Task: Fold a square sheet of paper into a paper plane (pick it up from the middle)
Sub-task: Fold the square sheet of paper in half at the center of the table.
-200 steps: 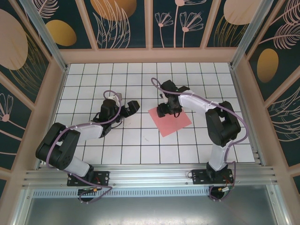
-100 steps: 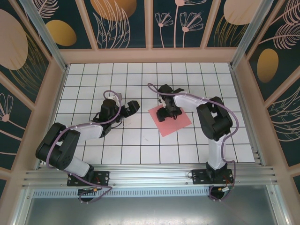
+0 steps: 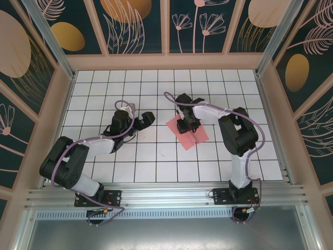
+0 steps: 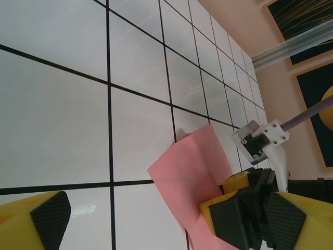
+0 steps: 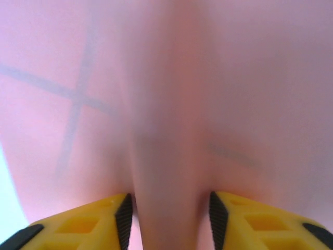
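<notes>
The square sheet of paper (image 3: pixel 191 135), salmon pink, lies on the white grid table right of centre and is bunched up under my right gripper (image 3: pixel 186 125). In the right wrist view the yellow fingers (image 5: pixel 104 216) press in from both sides on a raised ridge of the pink sheet (image 5: pixel 171 104); the right gripper (image 5: pixel 169 216) is closing on that ridge at the sheet's middle. My left gripper (image 3: pixel 147 119) rests to the left of the sheet, open and holding nothing. The left wrist view shows the sheet (image 4: pixel 192 166) curling up off the table, with the left gripper (image 4: pixel 166 221) framing it.
The white grid table (image 3: pixel 156 166) is boxed in by a wooden frame and patterned walls (image 3: pixel 140 26). An aluminium rail (image 3: pixel 166 195) runs along the near edge by the arm bases. The right arm's white wrist and cable (image 4: pixel 265 138) stand just behind the sheet.
The sheet has narrowed and buckled upward as the right gripper's fingers close on its middle; its right corner has drawn inward. The left arm has not moved.
</notes>
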Controlling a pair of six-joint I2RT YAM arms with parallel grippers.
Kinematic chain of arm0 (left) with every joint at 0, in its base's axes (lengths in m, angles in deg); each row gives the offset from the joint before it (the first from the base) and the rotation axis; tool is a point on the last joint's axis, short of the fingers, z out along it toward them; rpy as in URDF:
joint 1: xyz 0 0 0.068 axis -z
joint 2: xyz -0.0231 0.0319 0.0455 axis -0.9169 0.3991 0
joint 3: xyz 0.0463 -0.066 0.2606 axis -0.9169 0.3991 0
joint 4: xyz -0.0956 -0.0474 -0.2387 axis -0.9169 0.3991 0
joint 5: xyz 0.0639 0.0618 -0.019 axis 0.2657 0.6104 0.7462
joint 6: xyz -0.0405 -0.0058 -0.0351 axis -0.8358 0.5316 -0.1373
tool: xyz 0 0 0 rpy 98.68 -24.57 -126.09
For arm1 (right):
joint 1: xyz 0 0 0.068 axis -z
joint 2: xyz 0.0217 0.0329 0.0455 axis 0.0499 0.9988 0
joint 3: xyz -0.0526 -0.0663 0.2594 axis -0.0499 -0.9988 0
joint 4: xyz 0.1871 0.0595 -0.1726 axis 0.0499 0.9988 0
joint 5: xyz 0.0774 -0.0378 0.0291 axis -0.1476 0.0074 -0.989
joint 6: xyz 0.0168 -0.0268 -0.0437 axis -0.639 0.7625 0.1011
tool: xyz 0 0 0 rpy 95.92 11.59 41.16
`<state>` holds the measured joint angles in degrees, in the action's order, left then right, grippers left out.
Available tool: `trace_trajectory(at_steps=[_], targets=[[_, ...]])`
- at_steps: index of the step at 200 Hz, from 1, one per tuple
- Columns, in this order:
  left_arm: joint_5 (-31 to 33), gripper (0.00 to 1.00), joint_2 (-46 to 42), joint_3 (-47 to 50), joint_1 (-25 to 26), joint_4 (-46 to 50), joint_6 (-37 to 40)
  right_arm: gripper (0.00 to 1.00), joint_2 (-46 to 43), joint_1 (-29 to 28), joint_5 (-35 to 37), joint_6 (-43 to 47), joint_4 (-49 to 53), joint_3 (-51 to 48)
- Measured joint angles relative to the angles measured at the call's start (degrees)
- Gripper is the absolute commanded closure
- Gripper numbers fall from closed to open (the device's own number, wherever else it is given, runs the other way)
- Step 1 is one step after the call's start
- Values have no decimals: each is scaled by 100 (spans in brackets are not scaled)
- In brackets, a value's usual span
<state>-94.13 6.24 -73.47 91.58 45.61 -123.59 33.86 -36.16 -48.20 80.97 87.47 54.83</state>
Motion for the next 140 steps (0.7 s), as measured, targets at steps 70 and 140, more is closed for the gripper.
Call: trace_trajectory(at_steps=[70,140], targets=[[2,1,-4,-2,0,2,-42,62,-1130,68,-1593,-621,-778,-334],[-31,1,-101,-42,0,0,-63,58,-1550,522,-3198,-1926,-2603,-1727]])
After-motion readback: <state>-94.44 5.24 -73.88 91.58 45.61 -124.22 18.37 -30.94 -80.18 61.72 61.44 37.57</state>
